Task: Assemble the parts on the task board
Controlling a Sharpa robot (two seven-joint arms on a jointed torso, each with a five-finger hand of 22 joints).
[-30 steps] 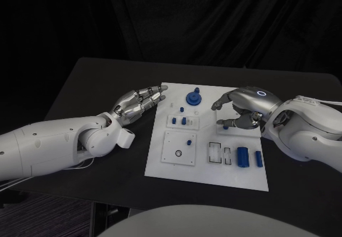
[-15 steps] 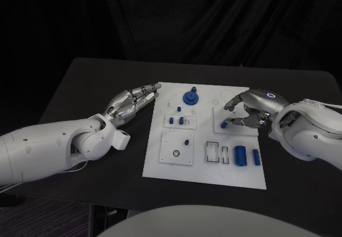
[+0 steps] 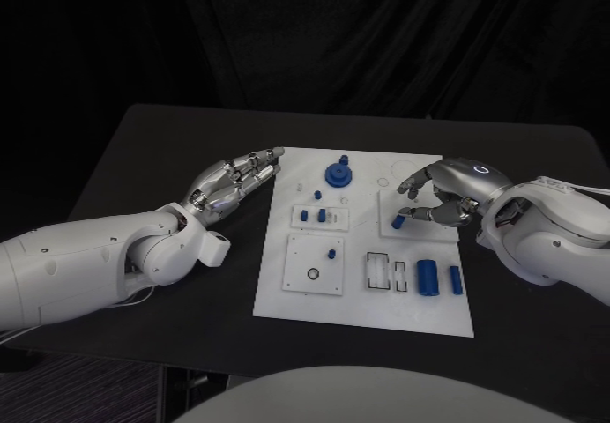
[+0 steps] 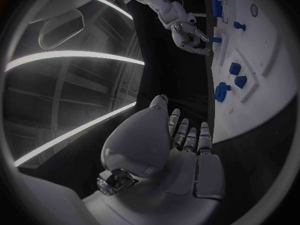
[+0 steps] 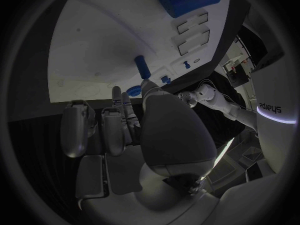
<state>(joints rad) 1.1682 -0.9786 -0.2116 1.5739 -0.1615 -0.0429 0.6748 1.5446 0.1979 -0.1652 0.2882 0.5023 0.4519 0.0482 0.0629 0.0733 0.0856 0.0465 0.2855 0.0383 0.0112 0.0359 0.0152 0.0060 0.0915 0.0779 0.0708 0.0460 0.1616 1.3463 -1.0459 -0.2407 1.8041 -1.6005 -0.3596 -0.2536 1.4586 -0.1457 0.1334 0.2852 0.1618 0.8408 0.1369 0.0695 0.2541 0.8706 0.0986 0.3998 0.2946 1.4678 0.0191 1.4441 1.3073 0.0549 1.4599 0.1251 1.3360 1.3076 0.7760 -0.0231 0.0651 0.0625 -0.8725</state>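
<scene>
The white task board [image 3: 368, 304] lies in the middle of the black table. My right hand [image 3: 442, 196] hovers over the board's right side and reaches toward a small blue peg [image 3: 397, 222] that stands on the board. The peg [image 5: 142, 66] sits just past the thumb tip of that hand [image 5: 144, 130], and shows again as a peg [image 4: 215, 39] at its fingertips. My left hand [image 3: 239, 182] is open, fingers stretched out, beside the board's left edge and holding nothing.
A blue round piece with a knob [image 3: 338, 174] stands at the board's far end. Two short pegs [image 3: 318, 214] sit in a small plate, another peg [image 3: 331, 254] on a square plate. Two blue cylinders [image 3: 440, 278] lie beside empty slots [image 3: 382, 270] near the front right.
The right hand's outstretched finger has drawn in toward the peg since a second ago. The whole view shifted slightly. The left hand has kept its place.
</scene>
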